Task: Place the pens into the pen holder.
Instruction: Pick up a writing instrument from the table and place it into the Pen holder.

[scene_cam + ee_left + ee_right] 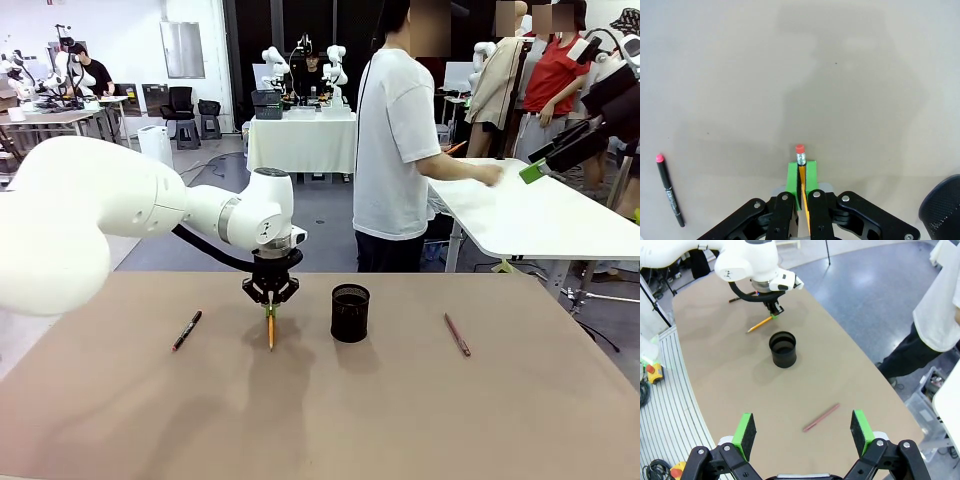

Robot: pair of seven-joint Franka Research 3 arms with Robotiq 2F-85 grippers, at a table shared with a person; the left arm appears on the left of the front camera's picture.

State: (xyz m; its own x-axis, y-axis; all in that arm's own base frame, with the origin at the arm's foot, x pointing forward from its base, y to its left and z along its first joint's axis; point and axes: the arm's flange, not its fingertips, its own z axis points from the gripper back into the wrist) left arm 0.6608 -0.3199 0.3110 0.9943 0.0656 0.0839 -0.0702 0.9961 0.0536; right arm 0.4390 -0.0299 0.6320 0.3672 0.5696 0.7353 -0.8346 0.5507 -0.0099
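Observation:
My left gripper (270, 298) is down at the table, shut on the orange-yellow pencil-like pen (271, 331) near its eraser end. In the left wrist view the green pads (810, 173) pinch that pen (800, 159), and its red eraser sticks out past them. The black mesh pen holder (350, 312) stands upright just right of it. A black pen with red ends (186, 330) lies to the left, and a reddish-brown pen (457, 334) lies to the right. My right gripper (803, 432) hangs open high up to the right of the reddish-brown pen (821, 417).
A person (397, 150) in a white shirt stands beyond the far edge, turned toward a white table (540, 215) at the right. The brown table (320, 420) is bare along its near half.

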